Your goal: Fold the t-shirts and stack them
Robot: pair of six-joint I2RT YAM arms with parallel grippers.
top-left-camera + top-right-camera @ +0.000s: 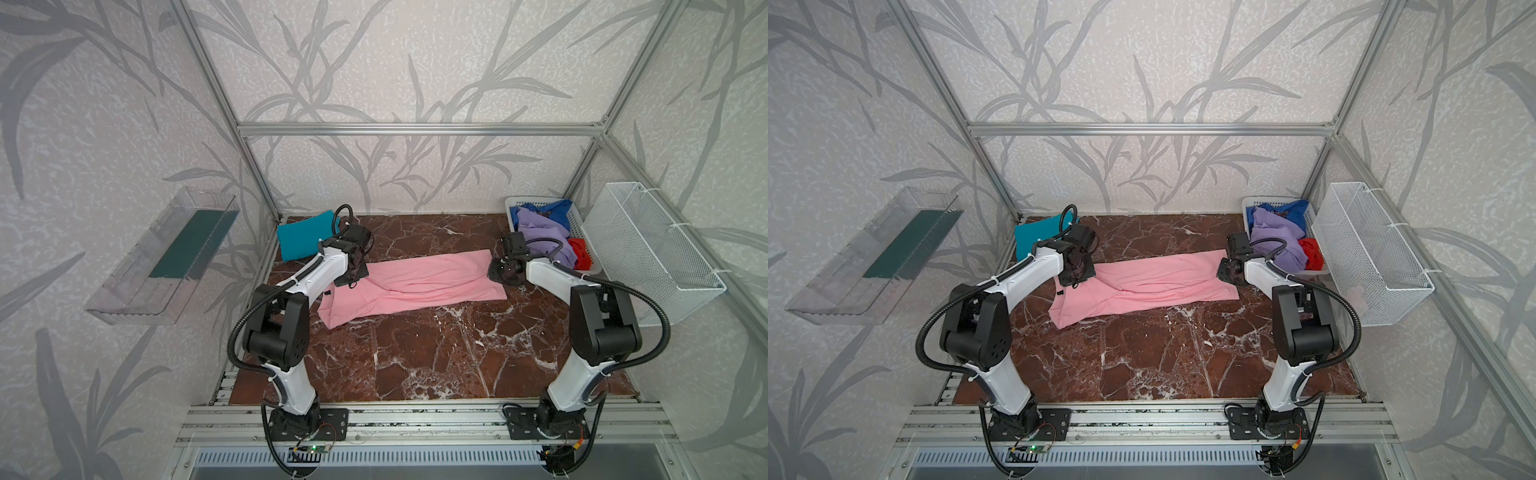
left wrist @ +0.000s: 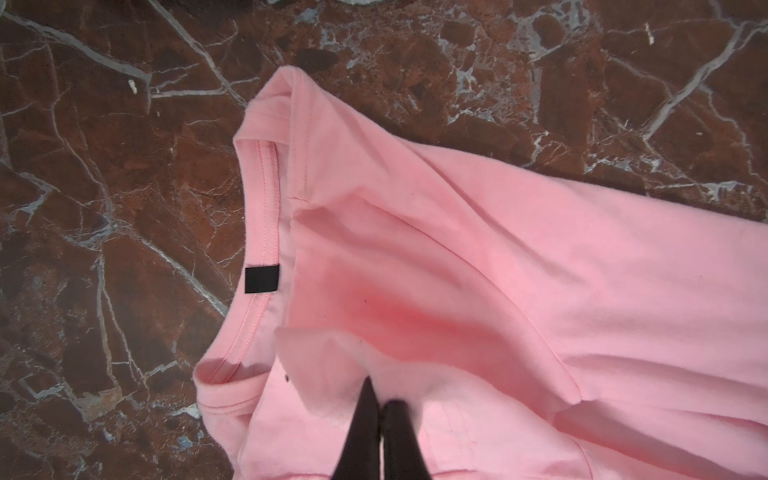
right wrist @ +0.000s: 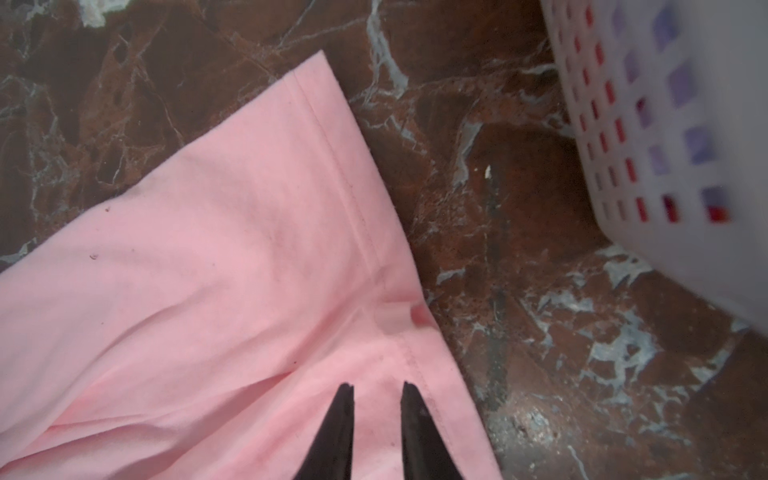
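On the far left wall, a clear plastic shelf with a dark green floor (image 1: 166,257) is hanging above the table. Below it, at the rear left corner of the brown marble-patterned tabletop (image 1: 415,365), a folded teal cloth t-shirt (image 1: 299,243) is lying flat, partly behind the left arm.

Just beside it, the left gripper (image 2: 381,392) is reaching down at the collar end of the large light pink short-sleeved cloth t-shirt (image 1: 415,282). Its two black fingers are pressing together, pinching a raised flap of pink cloth near the small black rectangular neck tag (image 2: 262,279).

The pink t-shirt is lying in a long band across the middle of the table between the arms, with its collar to the left and its hem to the right.

At the hem end, the right gripper (image 3: 377,386) is poised with its jaws a narrow gap apart. Flat cloth is showing between them and nothing is gripped.

Near that end, a white slotted plastic basket (image 1: 510,210) is standing at the rear right corner. It is holding crumpled cloth t-shirts: a blue t-shirt (image 1: 555,207) at the back, a lavender t-shirt (image 1: 540,232) in the middle and a red t-shirt (image 1: 579,251) in front.

On the right wall, a white wire mesh basket (image 1: 648,249) is hanging.
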